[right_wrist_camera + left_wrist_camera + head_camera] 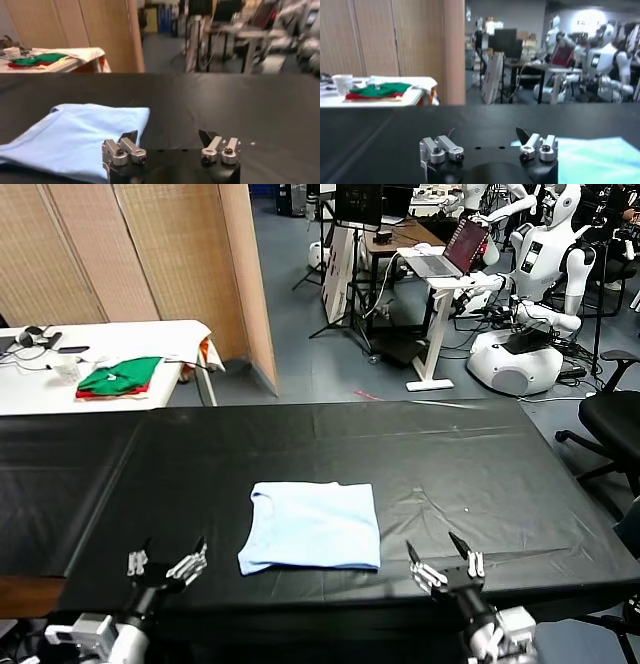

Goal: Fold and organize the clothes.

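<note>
Pale blue cotton: the shirt lies folded into a rough rectangle on the black table, flat, near the table's front edge and about midway along it. Collar end points toward the robot's left; one corner at the front left of the shirt is slightly rumpled. In the right wrist view the shirt has soft folds along its near edge.

Left gripper: well above the table, to the left of the shirt and clear of it. Jaws stand wide, nothing between them. In its own wrist view the left gripper shows bare black cloth between the fingers, with the shirt off to one side.

Right gripper: well above the table, to the right of the shirt, apart from it. Jaws wide, holding nothing. In its own wrist view the right gripper has one finger just beside the shirt's edge; there is no contact.

Beyond the table's far left corner, a white table carries a green-and-red pile.
</note>
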